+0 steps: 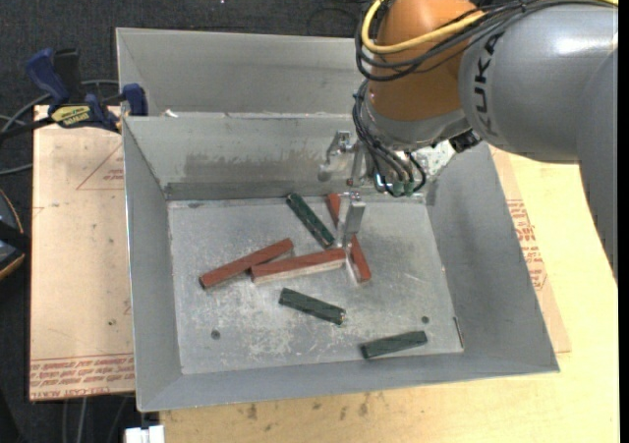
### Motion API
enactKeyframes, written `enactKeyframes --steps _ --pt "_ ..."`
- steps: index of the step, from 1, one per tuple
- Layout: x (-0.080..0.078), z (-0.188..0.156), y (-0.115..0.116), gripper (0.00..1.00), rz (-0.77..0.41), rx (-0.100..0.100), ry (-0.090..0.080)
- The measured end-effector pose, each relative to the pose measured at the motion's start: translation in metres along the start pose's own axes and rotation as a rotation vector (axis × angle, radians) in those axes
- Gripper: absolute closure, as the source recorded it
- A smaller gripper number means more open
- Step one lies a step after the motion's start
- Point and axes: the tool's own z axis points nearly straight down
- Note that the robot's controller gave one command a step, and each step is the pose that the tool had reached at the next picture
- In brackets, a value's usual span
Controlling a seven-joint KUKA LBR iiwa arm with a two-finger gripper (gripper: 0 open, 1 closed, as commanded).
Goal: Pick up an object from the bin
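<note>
Near the middle of the bin (145,235), your claw (350,225) stands over a short red-brown bar (360,262), open or closed you cannot tell; the bar looks stiff and light, so grip across its narrow width, mid-length.

Red sticks (246,265), green sticks (312,305), grey bin (246,151).

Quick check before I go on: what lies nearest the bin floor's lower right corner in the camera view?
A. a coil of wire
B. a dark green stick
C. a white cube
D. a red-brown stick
B: a dark green stick lies by itself near that corner of the bin, while the red-brown sticks lie together nearer the middle of the floor.
</note>
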Motion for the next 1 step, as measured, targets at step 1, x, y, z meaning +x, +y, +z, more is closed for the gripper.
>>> enactKeyframes --steps 1 --pt "-0.0015 -0.0053 -0.0002 0.00 0.001 0.000 -0.008"
